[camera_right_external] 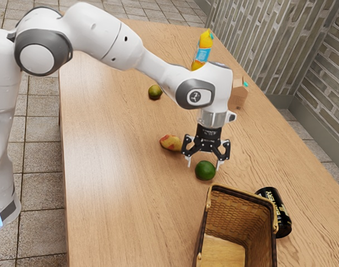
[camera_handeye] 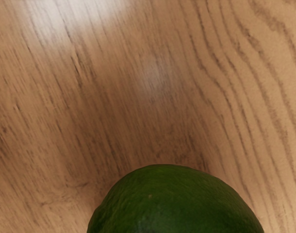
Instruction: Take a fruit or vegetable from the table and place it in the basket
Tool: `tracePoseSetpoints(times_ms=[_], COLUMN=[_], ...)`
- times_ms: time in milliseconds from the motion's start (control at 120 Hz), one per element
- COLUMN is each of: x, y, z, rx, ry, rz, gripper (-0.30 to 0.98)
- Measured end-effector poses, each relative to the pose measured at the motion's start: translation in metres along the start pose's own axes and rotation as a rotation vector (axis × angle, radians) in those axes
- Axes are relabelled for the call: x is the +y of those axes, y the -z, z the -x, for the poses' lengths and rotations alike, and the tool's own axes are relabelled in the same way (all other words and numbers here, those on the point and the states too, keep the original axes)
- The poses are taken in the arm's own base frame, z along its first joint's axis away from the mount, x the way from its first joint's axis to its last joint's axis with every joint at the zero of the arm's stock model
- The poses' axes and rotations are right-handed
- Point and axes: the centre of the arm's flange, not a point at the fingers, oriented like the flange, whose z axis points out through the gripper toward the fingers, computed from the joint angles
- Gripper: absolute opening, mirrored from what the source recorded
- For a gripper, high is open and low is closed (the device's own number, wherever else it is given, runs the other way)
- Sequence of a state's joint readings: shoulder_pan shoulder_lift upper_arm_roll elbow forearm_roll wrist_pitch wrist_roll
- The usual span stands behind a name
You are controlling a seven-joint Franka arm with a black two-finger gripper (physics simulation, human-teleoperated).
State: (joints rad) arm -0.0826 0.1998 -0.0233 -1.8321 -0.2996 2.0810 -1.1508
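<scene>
the light wooden table (camera_right_external: 119,194) is the base surface and bears every item below. the white seven-joint arm (camera_right_external: 105,39) reaches over it from the exterior view's left, hand pointing down, so that a grasp can be made from above. the brown woven rectangular basket (camera_right_external: 207,233) stands near the hand with its opening upward, ready to receive a drop from above; the transfer should therefore be short.

the black two-finger gripper (camera_right_external: 204,164) is open, fingers spread wide with nothing clamped. from where i stand, this spacing suits the round item beneath; contact with either finger cannot be told.

the orange bottle with a blue label (camera_right_external: 203,54) and the small brown carton (camera_right_external: 238,95) are well apart from the work. the black cylindrical can (camera_right_external: 278,214) is just beside the basket; a wide release on that side could strike it.

the red-and-yellow oblong fruit (camera_right_external: 170,143) is near the hand; keep the fingers clear of it. the dark green rounded fruit (camera_handeye: 174,204), judged to be the target, is on the table under the gripper, near the basket. next step, as judged: align, lower slightly, close evenly, since its curved skin may roll. the small green-brown round fruit (camera_right_external: 155,92) lies farther off
</scene>
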Motion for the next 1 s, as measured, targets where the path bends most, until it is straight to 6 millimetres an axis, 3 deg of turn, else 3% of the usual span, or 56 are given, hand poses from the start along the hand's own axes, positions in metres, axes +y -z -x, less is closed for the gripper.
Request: tracePoseSetpoints(times_ms=[175,833,1000], x=[0.009,0.009,0.009], y=[-0.001,-0.022,-0.021], z=[0.0,-0.006,-0.006], rx=[0.001,-0.045,-0.049], ry=[-0.013,0.012,0.018], rz=[0.009,0.011,0.014], gripper=[0.68,0.68,0.38])
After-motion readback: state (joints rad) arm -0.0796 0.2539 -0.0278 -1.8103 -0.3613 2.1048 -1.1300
